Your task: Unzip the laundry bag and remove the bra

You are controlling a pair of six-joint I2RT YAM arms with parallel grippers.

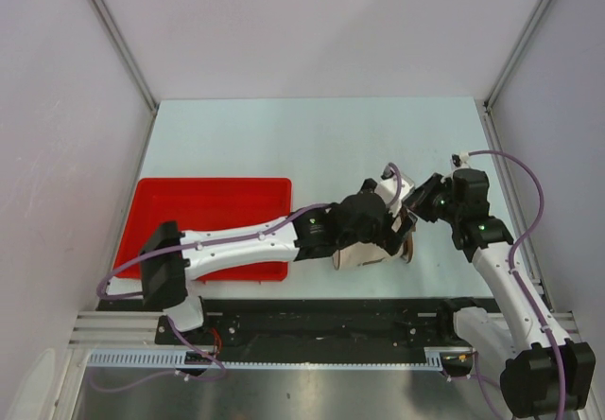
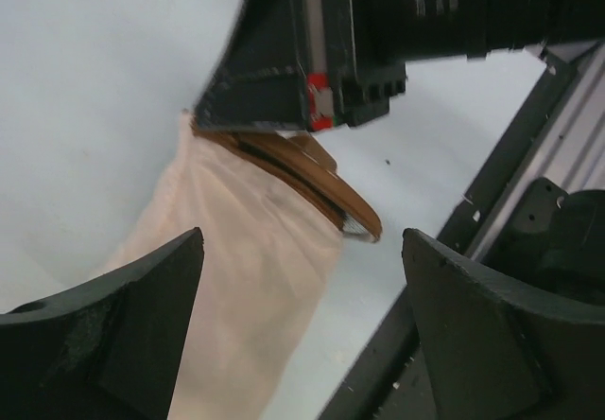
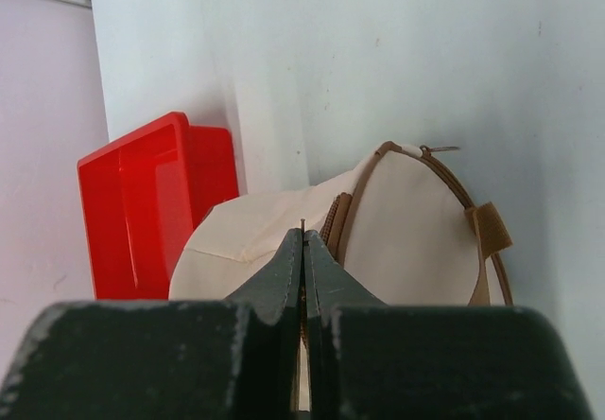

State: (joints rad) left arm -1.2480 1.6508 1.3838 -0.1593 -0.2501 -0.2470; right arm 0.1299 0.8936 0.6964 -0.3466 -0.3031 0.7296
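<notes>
The laundry bag (image 1: 371, 253) lies on its side near the table's front edge, a cream mesh drum with a brown rim. It also shows in the left wrist view (image 2: 246, 250) and the right wrist view (image 3: 416, 221). My left gripper (image 1: 381, 240) is open, its jaws wide apart just above the bag's side (image 2: 302, 240), holding nothing. My right gripper (image 1: 405, 214) is shut at the bag's brown zipper rim (image 3: 302, 236). A thin metal sliver, the zipper pull, pokes out between its tips. The bra is hidden.
A flat red tray (image 1: 213, 183) lies to the left of the bag and shows in the right wrist view (image 3: 132, 150). The black rail (image 1: 331, 311) at the table's front edge runs just in front of the bag. Enclosure walls stand on both sides.
</notes>
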